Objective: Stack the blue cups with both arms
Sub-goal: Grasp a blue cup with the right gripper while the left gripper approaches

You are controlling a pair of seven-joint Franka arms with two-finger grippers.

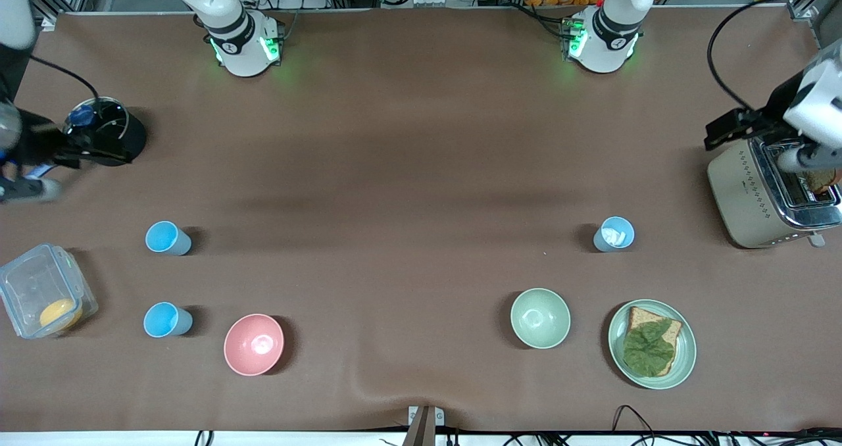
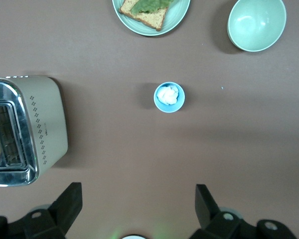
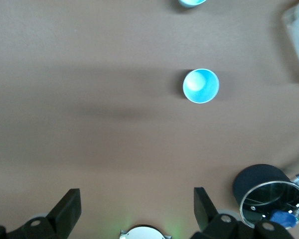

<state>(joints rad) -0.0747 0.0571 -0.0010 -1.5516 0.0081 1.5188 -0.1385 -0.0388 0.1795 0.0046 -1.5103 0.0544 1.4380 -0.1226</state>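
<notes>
Three blue cups stand upright on the brown table. Two are toward the right arm's end: one (image 1: 168,238) farther from the front camera, also in the right wrist view (image 3: 201,85), and one (image 1: 166,320) nearer. The third (image 1: 614,234) is toward the left arm's end and has something white and crumpled inside (image 2: 169,97). My left gripper (image 2: 138,191) is open and empty, high over the table near its base. My right gripper (image 3: 137,195) is open and empty, high near its base. Both hands show in the front view.
A pink bowl (image 1: 254,344), a green bowl (image 1: 540,318) and a plate with bread and lettuce (image 1: 651,344) sit near the front edge. A toaster (image 1: 773,189), a clear box (image 1: 46,298) and a black canister (image 1: 105,133) stand at the table's ends.
</notes>
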